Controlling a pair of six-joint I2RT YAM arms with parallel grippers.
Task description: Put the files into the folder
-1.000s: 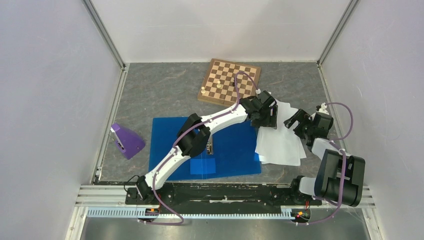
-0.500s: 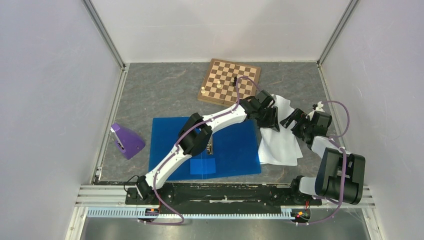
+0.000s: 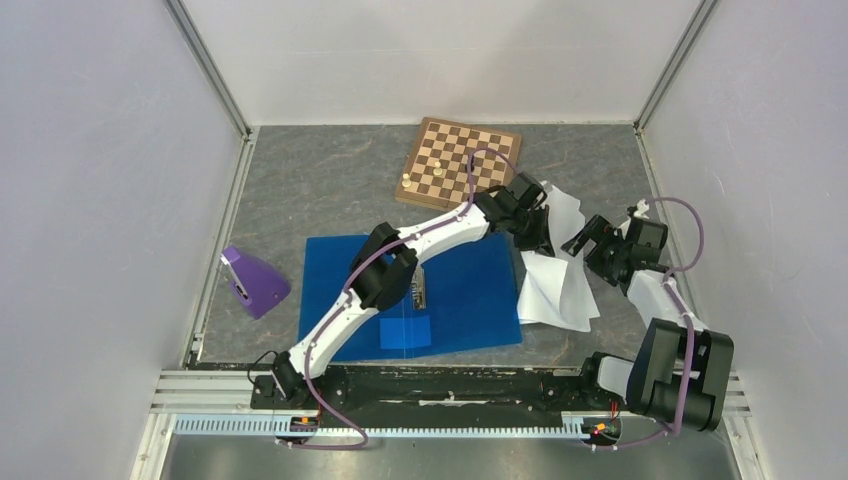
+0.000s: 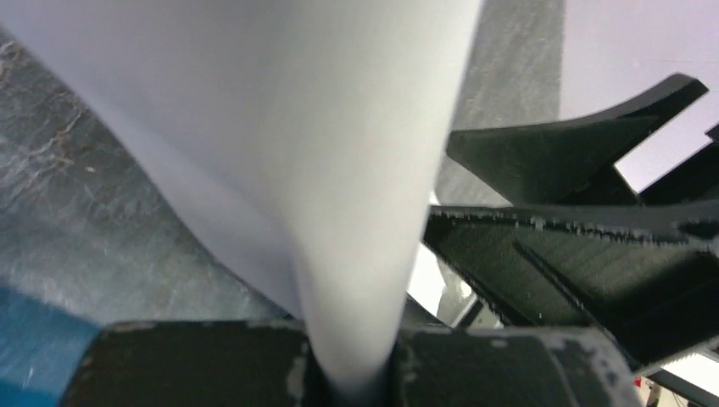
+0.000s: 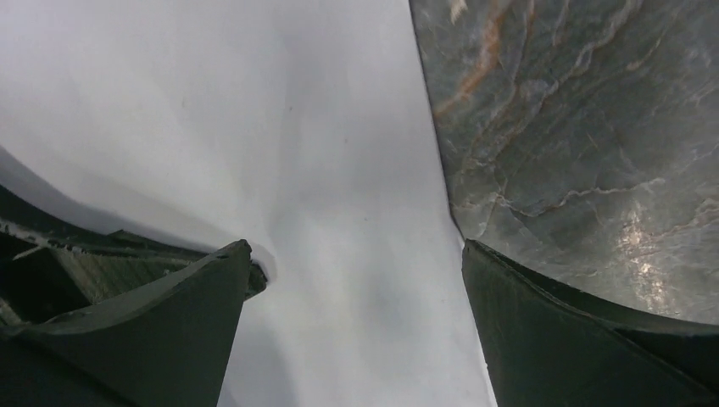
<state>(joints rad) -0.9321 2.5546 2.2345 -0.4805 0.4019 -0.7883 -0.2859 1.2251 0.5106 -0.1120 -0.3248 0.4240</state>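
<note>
Grey stone-patterned counter [image 3: 300,190] fills my overhead view, white walls on three sides. On it the blue folder [image 3: 470,300] lies spread open near the arm bases, with its metal clip [image 3: 421,290] showing along the middle, and nothing white rests on it. So none of the task is done yet: every sheet has to come across and settle inside, and I judge the cover will want closing after that.

The papers [image 3: 555,290] sit just to the right of the folder. Their near part lies on the counter and their far part is gathered upward. The left end effector [image 3: 528,225] is clenched on that raised part; its wrist view shows the sheets funnelling down into the pinch [image 4: 352,373]. The right end effector [image 3: 588,243] is released, fingers spread wide over the sheets and holding nothing [image 5: 360,288].

Against the view from a second ago, the papers no longer lie flat. They have bunched up at the pinch, but their near edge is still about as far from the bases. The left end effector has risen and pulled toward the chessboard [image 3: 458,163], and the right one has shifted a little the same way. The folder, chessboard and purple piece [image 3: 255,282] have not moved.
</note>
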